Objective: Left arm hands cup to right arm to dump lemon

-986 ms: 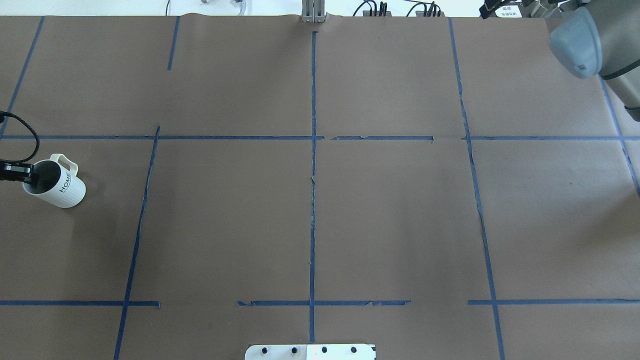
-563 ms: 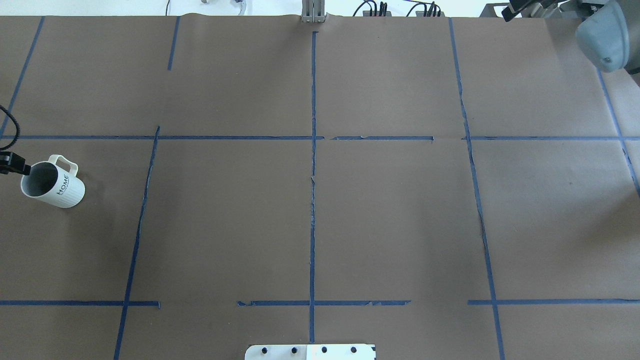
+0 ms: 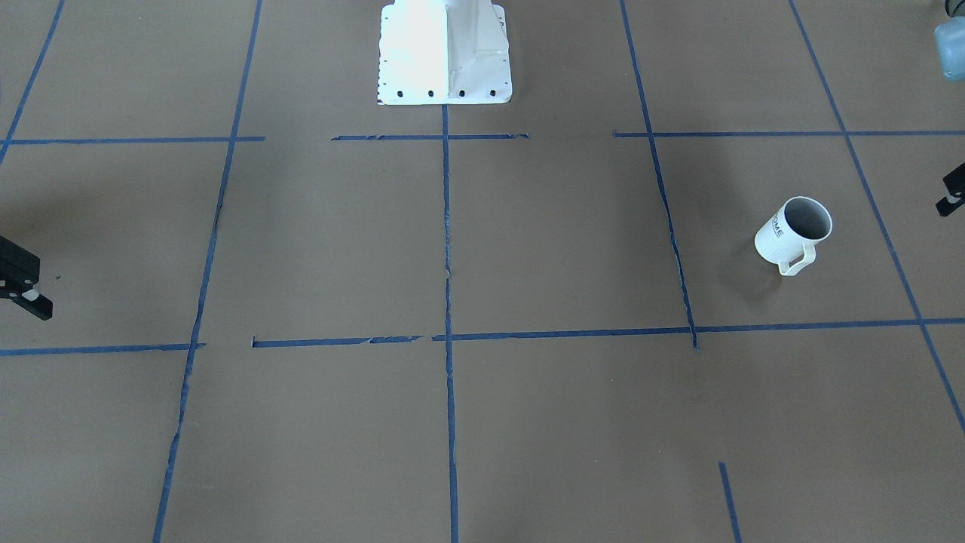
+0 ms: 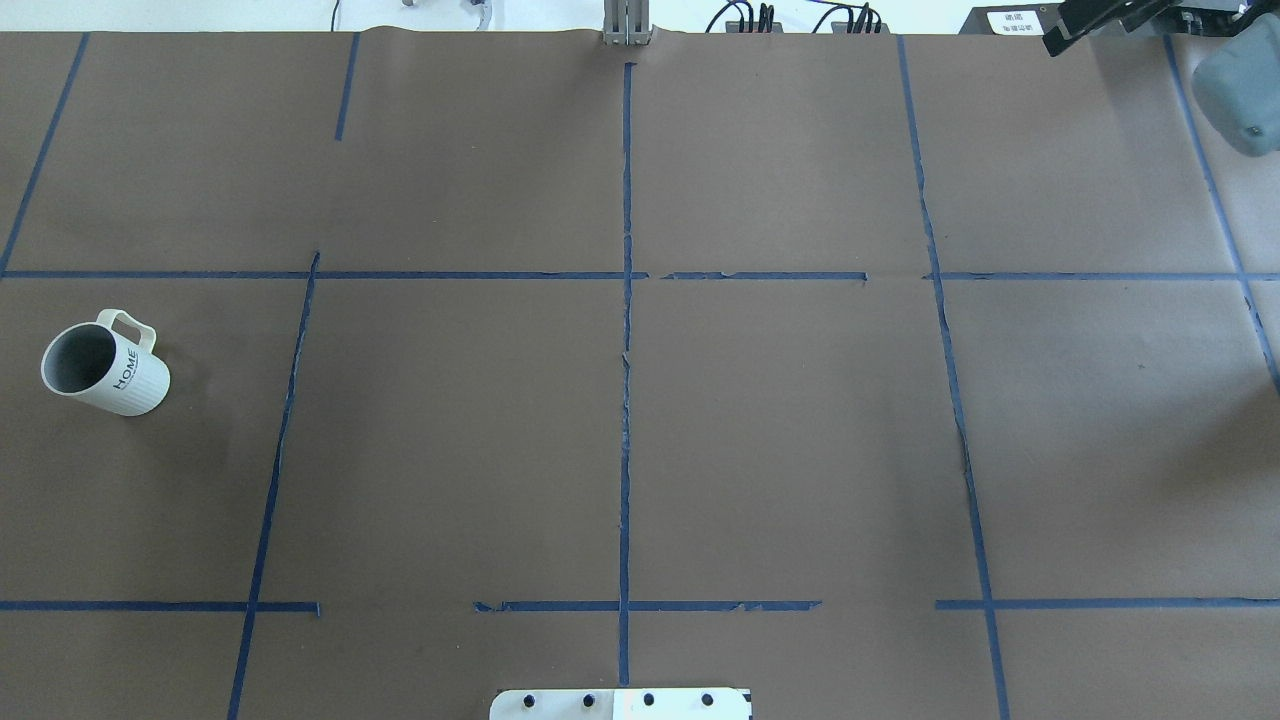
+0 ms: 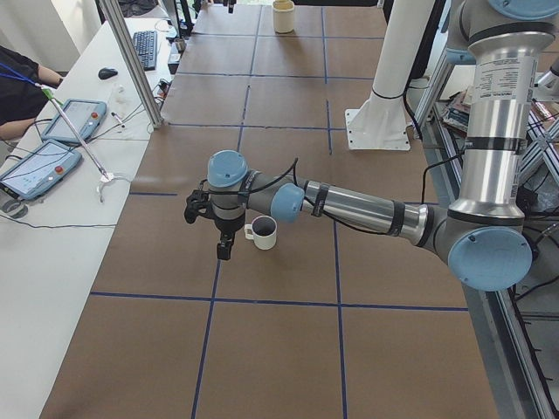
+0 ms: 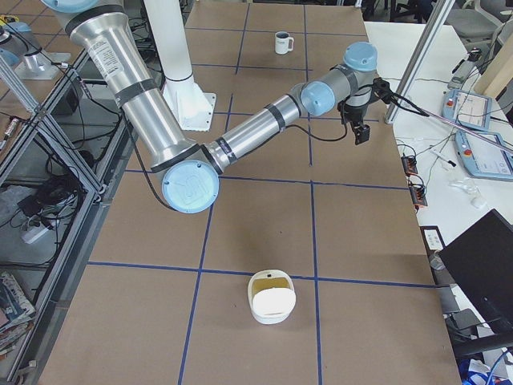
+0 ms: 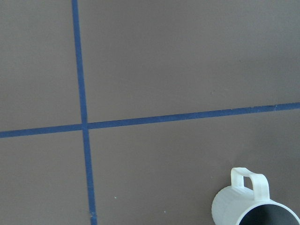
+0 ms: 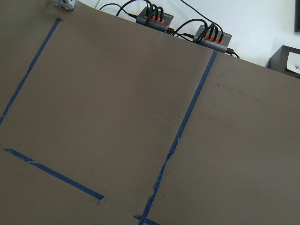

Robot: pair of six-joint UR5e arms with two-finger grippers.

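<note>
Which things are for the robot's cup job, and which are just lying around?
For the job: cup, left arm, right arm. No lemon shows.
Lying about: cream bowl (use unclear), tablets, keyboard, power strips.

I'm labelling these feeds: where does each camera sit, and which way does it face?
Front: across the table, facing the robot's white base.
Overhead: behind the robot, looking forward-down; right arm top right.
Left side: table's end; left arm, near the mug.
Right side: opposite end; right arm nearest.
Left wrist: down onto the mug; no body.
Right wrist: tilted toward power strips; no body.
Shared: front and overhead show the mug.
</note>
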